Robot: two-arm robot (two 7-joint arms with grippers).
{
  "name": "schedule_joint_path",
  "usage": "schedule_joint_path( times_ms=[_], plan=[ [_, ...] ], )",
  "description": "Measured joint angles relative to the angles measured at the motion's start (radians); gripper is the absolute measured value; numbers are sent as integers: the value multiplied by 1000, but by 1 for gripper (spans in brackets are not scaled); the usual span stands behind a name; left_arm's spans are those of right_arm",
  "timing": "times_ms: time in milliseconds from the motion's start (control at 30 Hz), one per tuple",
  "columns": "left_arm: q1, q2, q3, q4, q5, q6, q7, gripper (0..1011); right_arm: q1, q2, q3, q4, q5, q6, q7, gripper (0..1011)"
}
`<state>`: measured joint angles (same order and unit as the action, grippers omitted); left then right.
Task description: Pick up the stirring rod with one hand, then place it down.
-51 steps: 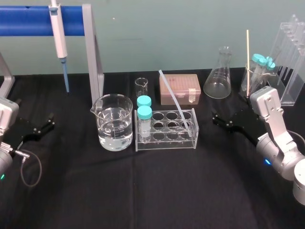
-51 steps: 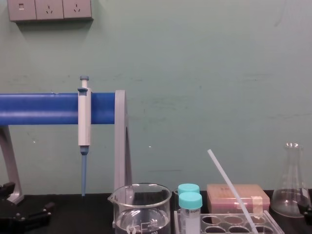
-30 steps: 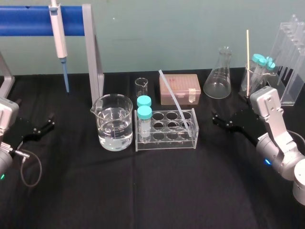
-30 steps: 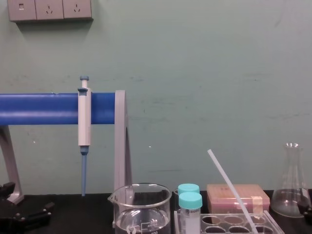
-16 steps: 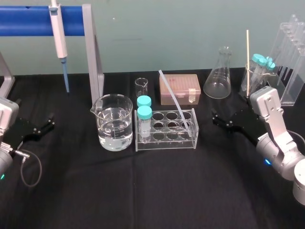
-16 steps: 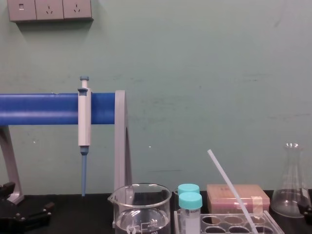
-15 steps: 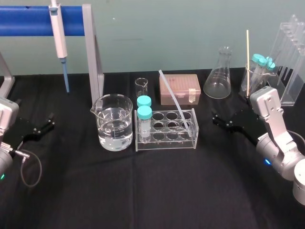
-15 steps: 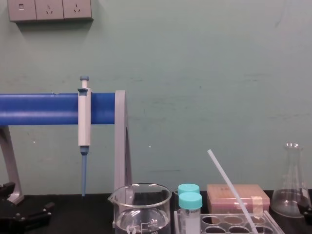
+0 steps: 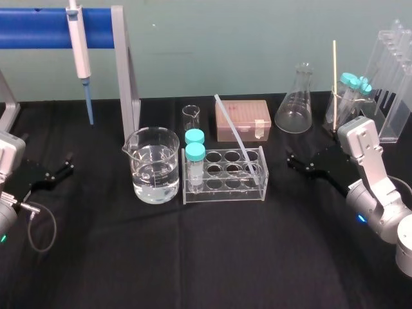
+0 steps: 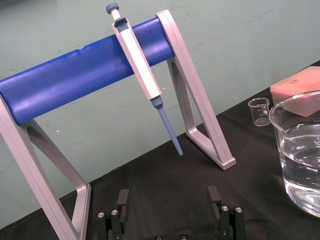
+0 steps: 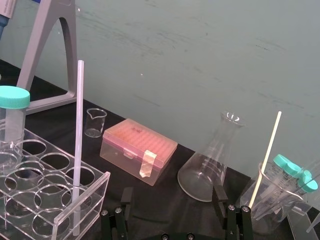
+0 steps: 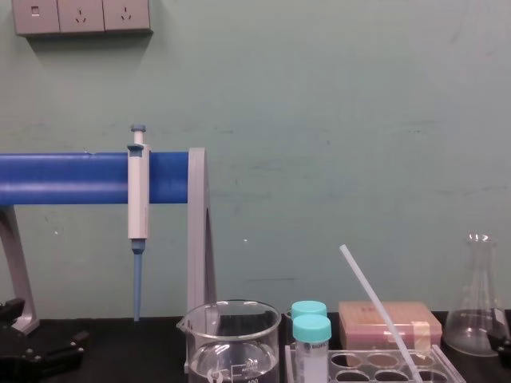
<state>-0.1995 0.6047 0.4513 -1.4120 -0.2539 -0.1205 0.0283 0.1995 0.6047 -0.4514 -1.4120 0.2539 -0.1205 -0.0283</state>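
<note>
Right gripper (image 9: 299, 163) is held low over the black table (image 9: 212, 257), jaws spread wide and empty. It is pointed leftward toward the rack (image 9: 224, 193), from which it is kept clearly apart.

Stirring rod (image 9: 234, 134) is found to the left of that gripper, not gripped. Its lower end is seated in a well at the rack's end nearest the gripper, and the shaft is tilted up and away to the left, toward the back. The rod is touched by neither gripper.

Two teal-capped tubes (image 9: 194, 154) are stood at the rack's far end from the right gripper. Beyond them a beaker (image 9: 154, 168) with water is set just beside the rack. A pink box (image 9: 243, 120) is placed behind the rack, with a small empty beaker (image 9: 190, 116) beside it. A flask (image 9: 295, 103) is stood behind the right gripper, near it. Further right, a wooden stick (image 9: 334, 80) is leaned in a glass with more capped tubes.

Left gripper (image 9: 61, 168) is parked far on the other side of the beaker, well apart from the rack, jaws likewise spread and empty. Behind it a pipette (image 9: 80, 48) is hung on a blue-barred stand (image 9: 38, 27).
</note>
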Motion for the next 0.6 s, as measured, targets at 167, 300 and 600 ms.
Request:
schedule_joint_path(
  times_ms=[167,300,600],
  plan=[
    [0,0,0,0,0,0,0,1000,0,0,0,0,0,0,0,1002],
    [0,0,0,0,0,0,0,1000,0,0,0,0,0,0,0,1002],
    [0,0,0,0,0,0,0,1000,0,0,0,0,0,0,0,1002]
  ],
)
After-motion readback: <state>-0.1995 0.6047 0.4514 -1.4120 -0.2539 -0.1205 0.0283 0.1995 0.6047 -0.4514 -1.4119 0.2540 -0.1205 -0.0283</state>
